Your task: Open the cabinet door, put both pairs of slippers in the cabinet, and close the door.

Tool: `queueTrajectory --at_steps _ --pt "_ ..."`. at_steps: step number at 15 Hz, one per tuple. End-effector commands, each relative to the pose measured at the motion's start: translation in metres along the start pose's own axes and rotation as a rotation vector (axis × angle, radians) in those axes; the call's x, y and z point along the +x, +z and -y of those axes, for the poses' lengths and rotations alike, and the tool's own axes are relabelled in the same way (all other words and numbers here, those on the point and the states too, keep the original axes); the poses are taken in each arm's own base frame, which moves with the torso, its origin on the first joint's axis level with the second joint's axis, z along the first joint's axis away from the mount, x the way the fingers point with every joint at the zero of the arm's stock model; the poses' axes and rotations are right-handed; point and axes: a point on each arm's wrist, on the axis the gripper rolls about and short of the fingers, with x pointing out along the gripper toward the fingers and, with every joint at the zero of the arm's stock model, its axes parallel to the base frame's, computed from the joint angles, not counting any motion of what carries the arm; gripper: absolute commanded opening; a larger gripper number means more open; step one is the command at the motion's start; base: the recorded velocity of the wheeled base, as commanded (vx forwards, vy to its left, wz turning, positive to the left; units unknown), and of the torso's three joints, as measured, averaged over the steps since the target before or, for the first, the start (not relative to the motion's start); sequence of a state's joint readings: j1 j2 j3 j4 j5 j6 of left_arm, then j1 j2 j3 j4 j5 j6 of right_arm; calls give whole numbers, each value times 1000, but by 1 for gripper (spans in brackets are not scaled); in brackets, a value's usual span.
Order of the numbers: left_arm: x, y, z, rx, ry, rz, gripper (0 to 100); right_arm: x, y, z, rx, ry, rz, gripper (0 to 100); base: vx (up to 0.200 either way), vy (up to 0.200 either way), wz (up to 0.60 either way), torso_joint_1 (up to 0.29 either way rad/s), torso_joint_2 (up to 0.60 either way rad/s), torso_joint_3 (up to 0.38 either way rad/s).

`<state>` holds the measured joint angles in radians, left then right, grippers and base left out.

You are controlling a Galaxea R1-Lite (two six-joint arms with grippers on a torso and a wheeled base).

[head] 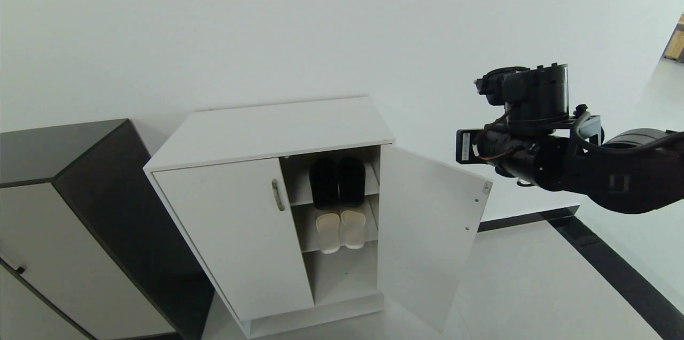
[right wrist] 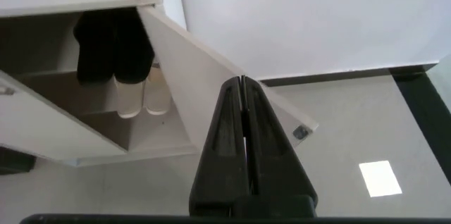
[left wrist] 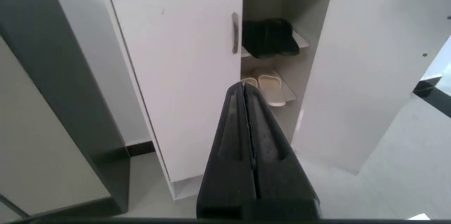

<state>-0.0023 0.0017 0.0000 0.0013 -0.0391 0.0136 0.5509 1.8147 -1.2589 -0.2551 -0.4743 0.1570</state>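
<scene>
- The white cabinet (head: 267,131) stands against the wall beside a dark cabinet (head: 69,169). Its left door (head: 235,233) is shut and its right door (head: 427,222) is swung wide.
- The black slippers (head: 337,182) lie side by side on the top shelf, toes inward. The pale slippers (head: 340,228) sit the same way on the shelf below. Both pairs are tucked behind the door line, so the door should clear them.
- The right pincer (right wrist: 243,83) has its fingers pressed together with nothing between them. It is poised near the free edge of the open door, on the inner side, not yet round behind it for a push.
- The right arm (head: 614,169) is held high, out beyond the door.
- The left pincer (left wrist: 243,94) is likewise together and empty. It is held back from the cabinet front, clear of the door's swing.
- With both pairs stowed, closing the door looks like the one step left.
</scene>
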Motion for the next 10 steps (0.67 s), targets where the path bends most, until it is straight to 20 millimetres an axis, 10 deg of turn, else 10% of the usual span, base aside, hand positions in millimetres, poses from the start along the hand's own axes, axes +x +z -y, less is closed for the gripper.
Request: queueTrajectory --at_steps 1,10 --pt "0 0 0 0 0 1 0 21 -5 4 6 -20 -11 0 0 0 0 0 0 0" --pt "0 0 0 0 0 0 0 83 -24 10 32 -44 -57 0 0 0 0 0 0 0"
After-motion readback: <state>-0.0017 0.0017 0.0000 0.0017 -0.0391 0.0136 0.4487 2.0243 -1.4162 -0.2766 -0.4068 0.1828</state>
